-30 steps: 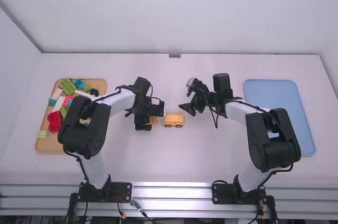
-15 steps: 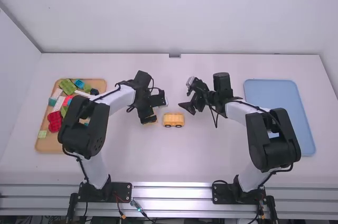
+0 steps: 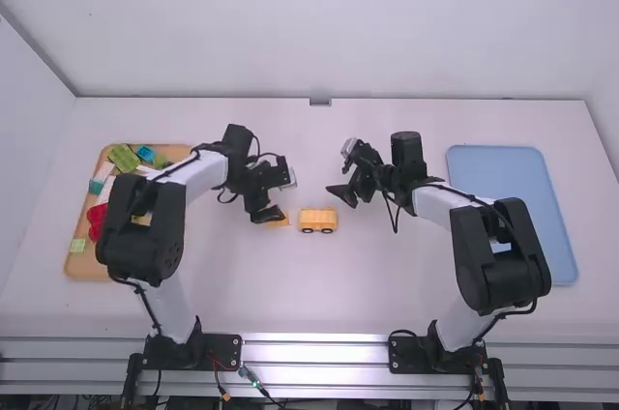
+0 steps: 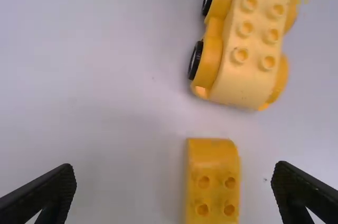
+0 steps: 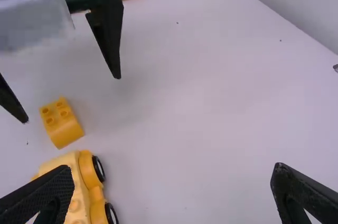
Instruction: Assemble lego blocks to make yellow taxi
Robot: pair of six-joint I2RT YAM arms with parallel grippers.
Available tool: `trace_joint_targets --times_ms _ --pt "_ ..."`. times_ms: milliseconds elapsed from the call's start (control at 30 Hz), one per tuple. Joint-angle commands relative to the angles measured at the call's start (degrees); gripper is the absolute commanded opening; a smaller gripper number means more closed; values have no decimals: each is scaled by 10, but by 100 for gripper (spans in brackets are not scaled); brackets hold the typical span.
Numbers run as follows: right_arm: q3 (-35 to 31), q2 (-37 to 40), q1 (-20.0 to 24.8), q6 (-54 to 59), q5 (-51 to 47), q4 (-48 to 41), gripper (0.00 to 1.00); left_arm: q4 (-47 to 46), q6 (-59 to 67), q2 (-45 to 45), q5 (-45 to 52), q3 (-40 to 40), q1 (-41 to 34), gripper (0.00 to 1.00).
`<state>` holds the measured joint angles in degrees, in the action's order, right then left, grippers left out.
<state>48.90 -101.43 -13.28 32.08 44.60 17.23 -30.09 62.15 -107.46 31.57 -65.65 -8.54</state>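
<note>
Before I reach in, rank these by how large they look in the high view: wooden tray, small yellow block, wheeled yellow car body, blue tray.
1. Blue tray and wooden tray: too alike to rank
2. Wheeled yellow car body
3. Small yellow block, partly hidden

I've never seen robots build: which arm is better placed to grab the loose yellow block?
Probably the left: its open gripper hovers over the loose yellow block, with a finger to either side. The right gripper, also open, is farther off, beyond the wheeled yellow piece.
</note>
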Motion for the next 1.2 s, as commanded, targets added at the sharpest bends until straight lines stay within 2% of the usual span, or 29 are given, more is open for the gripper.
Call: trace_joint_targets --times_ms 0,133,300,533,700,800,1167 --pt "10 14 -2 -6 3 2 99 -22 68 -4 133 -3 35 99" --pt "9 14 -5 44 60 -19 99 -27 132 -4 186 23 60 99" --pt "9 14 -6 132 127 -75 99 52 107 -4 193 70 72 99" --pt "-11 14 -17 223 172 -132 99 141 136 -4 278 132 88 99" --pt "-44 14 -36 178 119 -70 99 226 37 -4 252 171 98 99" --pt "-64 14 -35 177 128 -40 99 275 6 -4 230 193 92 99" --pt "-112 14 -10 163 171 21 99 383 6 -5 235 258 101 99"
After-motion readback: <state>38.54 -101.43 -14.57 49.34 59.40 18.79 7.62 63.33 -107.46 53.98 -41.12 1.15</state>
